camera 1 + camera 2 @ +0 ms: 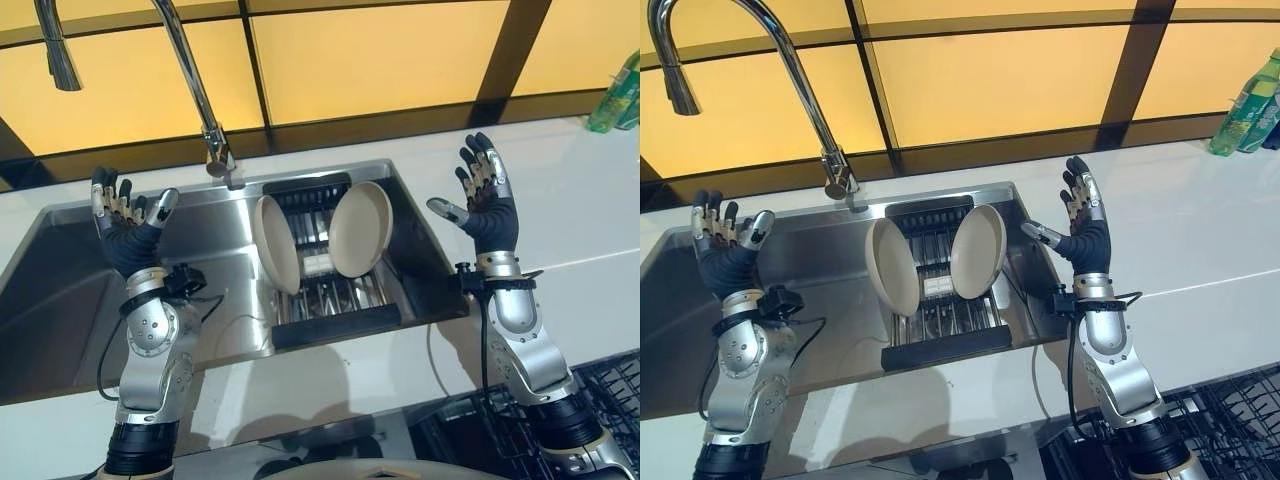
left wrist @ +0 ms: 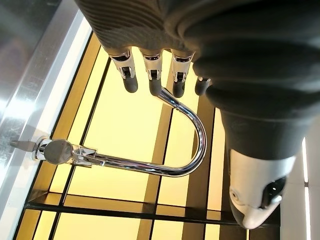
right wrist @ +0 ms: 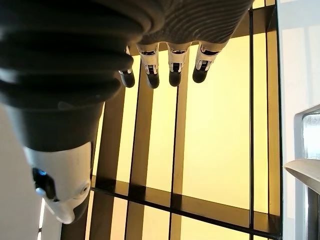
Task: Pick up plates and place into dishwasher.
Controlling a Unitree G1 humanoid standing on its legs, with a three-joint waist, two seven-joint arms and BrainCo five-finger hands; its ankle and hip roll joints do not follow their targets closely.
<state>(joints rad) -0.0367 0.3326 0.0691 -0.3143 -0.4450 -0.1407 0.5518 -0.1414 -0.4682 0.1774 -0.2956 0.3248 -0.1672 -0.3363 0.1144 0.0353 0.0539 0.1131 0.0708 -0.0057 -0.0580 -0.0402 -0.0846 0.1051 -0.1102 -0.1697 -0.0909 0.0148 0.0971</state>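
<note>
Hovering over the sink (image 1: 60, 290) with fingers spread and empty, the left hand (image 1: 125, 225) is raised left of two cream plates (image 1: 277, 243) (image 1: 360, 229) standing on edge in a black rack (image 1: 335, 322), while the right hand (image 1: 487, 200), likewise splayed and empty, hangs above the white counter (image 1: 590, 210).

A wall of glowing amber panels (image 1: 380, 55) divided by dark frames fills the top of the frame — below it a white countertop (image 1: 590, 210) runs across, with a steel sink (image 1: 70, 290) at left and a chrome tap (image 1: 195, 80) arching overhead
</note>
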